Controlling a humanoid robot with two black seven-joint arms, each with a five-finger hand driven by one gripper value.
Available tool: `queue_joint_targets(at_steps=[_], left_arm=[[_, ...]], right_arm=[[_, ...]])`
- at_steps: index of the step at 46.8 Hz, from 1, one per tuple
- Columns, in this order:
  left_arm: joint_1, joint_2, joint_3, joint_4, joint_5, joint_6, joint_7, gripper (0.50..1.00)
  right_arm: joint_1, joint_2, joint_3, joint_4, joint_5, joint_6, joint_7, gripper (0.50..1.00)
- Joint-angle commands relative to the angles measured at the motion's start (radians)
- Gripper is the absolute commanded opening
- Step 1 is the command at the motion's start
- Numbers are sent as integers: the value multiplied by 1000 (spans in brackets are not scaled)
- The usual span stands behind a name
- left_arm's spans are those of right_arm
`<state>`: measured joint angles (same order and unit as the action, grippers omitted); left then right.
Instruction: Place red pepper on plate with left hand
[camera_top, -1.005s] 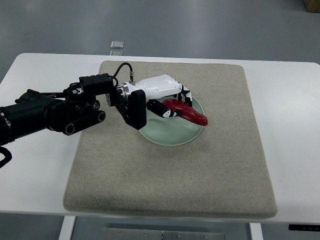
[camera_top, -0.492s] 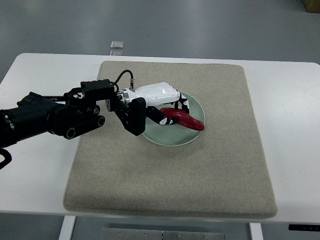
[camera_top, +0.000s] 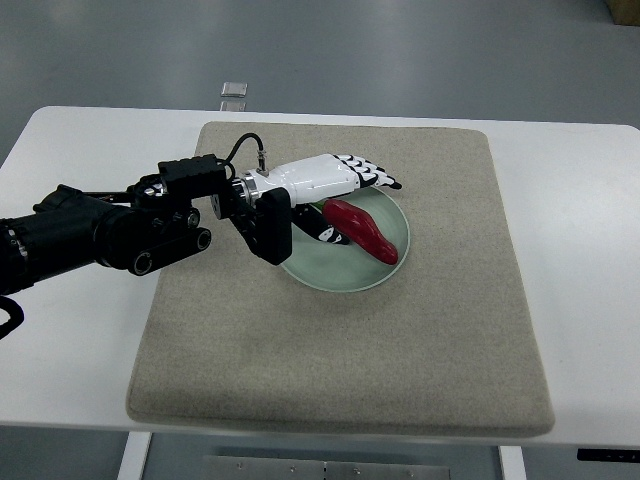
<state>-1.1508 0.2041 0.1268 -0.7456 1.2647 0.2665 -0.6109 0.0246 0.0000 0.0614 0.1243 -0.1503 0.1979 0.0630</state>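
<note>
Plate (camera_top: 345, 272): round, shallow, pale green and glassy, it lay on the mat toward the far edge, midway between the mat's left and right sides. It held one item.

Red pepper (camera_top: 362, 227): long, curved and glossy, tapering toward the right. It rested inside the plate, across its far right part, with the tip near the right rim.

My left hand (camera_top: 335, 178): white shell with black joints. The fingers were stretched out and spread flat above the plate's far rim, pointing right, and held nothing. The fingertips (camera_top: 383, 180) stood just beyond the pepper, apart from it. A black thumb part sat under the palm, just beside the pepper's left end; I could not tell whether it touched.

My left arm (camera_top: 95, 232): black, bulky, jointed, with a thin black cable looping at the wrist. It came in over the table's left edge and crossed the mat's left edge.

Mat (camera_top: 400, 360): square with rounded corners, grey-beige, felt-like weave. It covered most of the tabletop's middle.

Table (camera_top: 585, 250): white, smooth, with rounded corners; bare strips showed left and right of the mat.

Floor (camera_top: 400, 50): grey and smooth, beyond the table's far edge. A small pale square object (camera_top: 234, 89) lay on it by the table's far edge, left of the middle.
</note>
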Motion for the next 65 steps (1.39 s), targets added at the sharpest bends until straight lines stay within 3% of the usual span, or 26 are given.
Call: queue_joint_targets(at_steps=[1,10,15,36,48,55,65], left_arm=[[2,0,-35,-3,-2,2,0,958],[29,4,-274,0,-142,5,0,960],[39,11,-375,3,-326,0,0,990],[62,17,-392,189,-1142,-16,0,992],[120,20,-438,224,-1232,-29,85,994],[140,26,-509,226,-1237,-53,174,994],[175,26,-601,233,-1240,-122,204,994]], right_arm=[[0,0,0,0,0,0,0,932],[0,0,0,0,0,0,0,932],[0,0,0,0,0,0,0,932],[0,0,0,0,0,0,0,932],[0,0,0,0,0,0,0,932],[0,0,0,0,0,0,0,932],[0,0,0,0,0,0,0,932]])
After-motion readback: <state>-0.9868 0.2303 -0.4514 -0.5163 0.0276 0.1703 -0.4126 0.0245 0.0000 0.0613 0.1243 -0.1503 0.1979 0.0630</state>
